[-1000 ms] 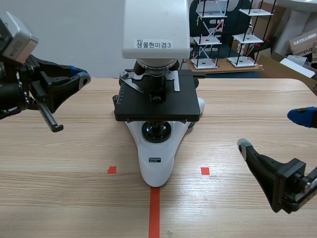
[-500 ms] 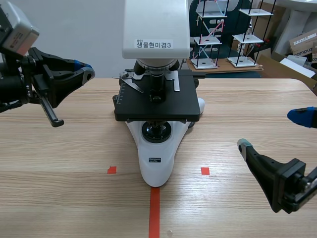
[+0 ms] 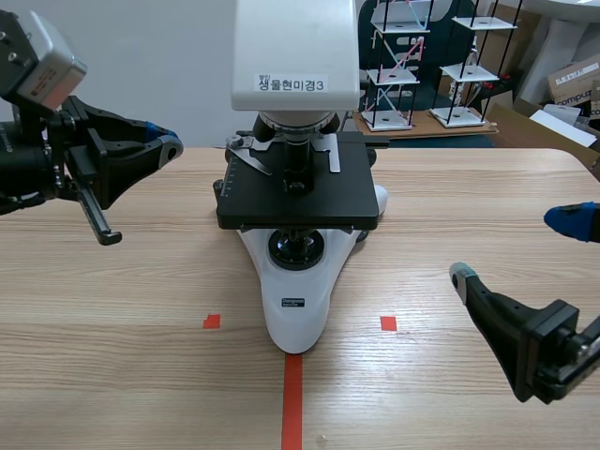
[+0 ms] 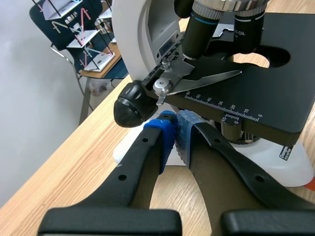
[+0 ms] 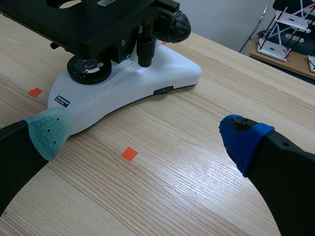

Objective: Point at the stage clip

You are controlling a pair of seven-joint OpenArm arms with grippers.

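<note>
Where the clip lies: the clip (image 3: 249, 159) is the silver pointed blade at the far left of the stage (image 3: 309, 202), under the objectives (image 4: 202, 29) of the microscope (image 3: 295, 291). In the left wrist view, the clip (image 4: 206, 78) and its pivot screw are just ahead of the fingertips.
Left gripper (image 3: 167, 142): raised off the table (image 3: 122, 300), left of the stage, with its tips aimed right towards it. The jaws are pressed together with the pads touching and hold nothing.
Right gripper (image 3: 516, 246): low at the near right, well apart from the microscope. The jaws are spread wide with nothing between them.
Step in hand: probably holding the closed tips still, pointing at the clip.
How to do it well: with the jaws together as one pointer, keep the tips steady where they are. They should point at the blade itself, not at the knob (image 4: 130, 104) just beside them or at the scale (image 4: 226, 105).
Risk: the knob and objectives crowd the tips, and a nudge to the knob could shift the stage, so hold still and do not press on the blade.
</note>
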